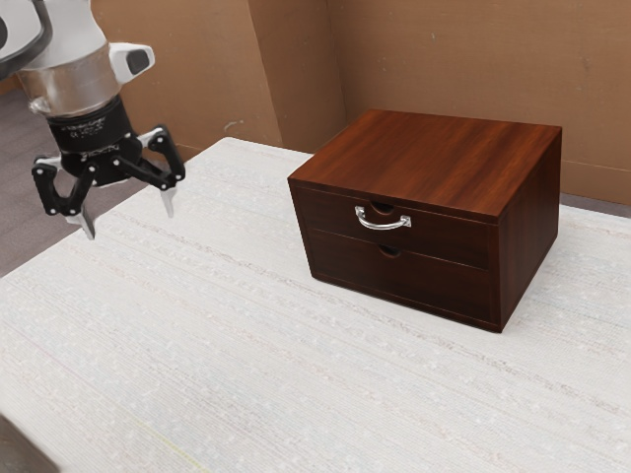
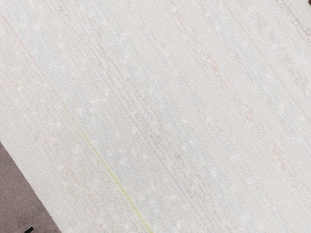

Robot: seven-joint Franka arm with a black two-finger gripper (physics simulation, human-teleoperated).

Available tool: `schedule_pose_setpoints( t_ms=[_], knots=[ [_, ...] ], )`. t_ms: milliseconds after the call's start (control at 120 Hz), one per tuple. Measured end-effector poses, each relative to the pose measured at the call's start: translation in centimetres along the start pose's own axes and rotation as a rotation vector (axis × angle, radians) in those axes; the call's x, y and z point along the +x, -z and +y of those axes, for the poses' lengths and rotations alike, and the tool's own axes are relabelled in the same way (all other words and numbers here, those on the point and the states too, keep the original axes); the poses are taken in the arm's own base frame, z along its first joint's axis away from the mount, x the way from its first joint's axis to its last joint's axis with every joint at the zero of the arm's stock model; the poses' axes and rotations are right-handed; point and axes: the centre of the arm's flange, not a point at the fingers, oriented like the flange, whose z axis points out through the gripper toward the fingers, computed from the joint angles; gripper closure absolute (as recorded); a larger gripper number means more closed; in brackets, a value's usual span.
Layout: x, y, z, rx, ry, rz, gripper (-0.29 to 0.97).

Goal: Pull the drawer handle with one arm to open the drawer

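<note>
exterior view: my claw (image 1: 129,221), fingers spread and empty, hangs over the tabletop (image 1: 227,355) well apart from the cabinet (image 1: 444,163), whose shut upper drawer (image 1: 434,234) turns its silver handle (image 1: 383,223) toward my arm, presumably for a straight pull; wrist view: tabletop (image 2: 170,111) beneath my downward-pointing hand.

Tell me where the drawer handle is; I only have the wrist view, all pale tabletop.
Observer: The silver handle is on the top drawer of a dark wooden cabinet.
Operator: Drawer shut?
Observer: It looks flush with the cabinet front, so shut.
Operator: And the end effector?
Observer: The end effector hangs open above the table, apart from the cabinet, toward the exterior view's left.
</note>
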Motion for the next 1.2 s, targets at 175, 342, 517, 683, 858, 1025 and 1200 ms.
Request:
schedule_pose_setpoints(
  t_ms=[175, 342, 517, 683, 858, 1025, 1200],
  knots=[
    [0.3, -2.2, 0.7, 0.013, 0.168, -0.003, 0.0],
    [-0.7, -4.4, 5.1, 0.004, 0.226, 0.006, 0.0],
    [3.9, -7.6, 12.9, -0.067, 0.323, 0.041, 0.0],
    [3.9, -8.6, 18.1, -0.155, 0.351, 0.053, 0.0],
    [4.5, -10.7, 19.4, -0.215, 0.413, 0.028, 0.0],
    [4.8, -11.9, 21.0, -0.262, 0.447, 0.03, 0.0],
    [5.3, -12.9, 21.8, -0.295, 0.482, 0.027, 0.0]
  ],
)
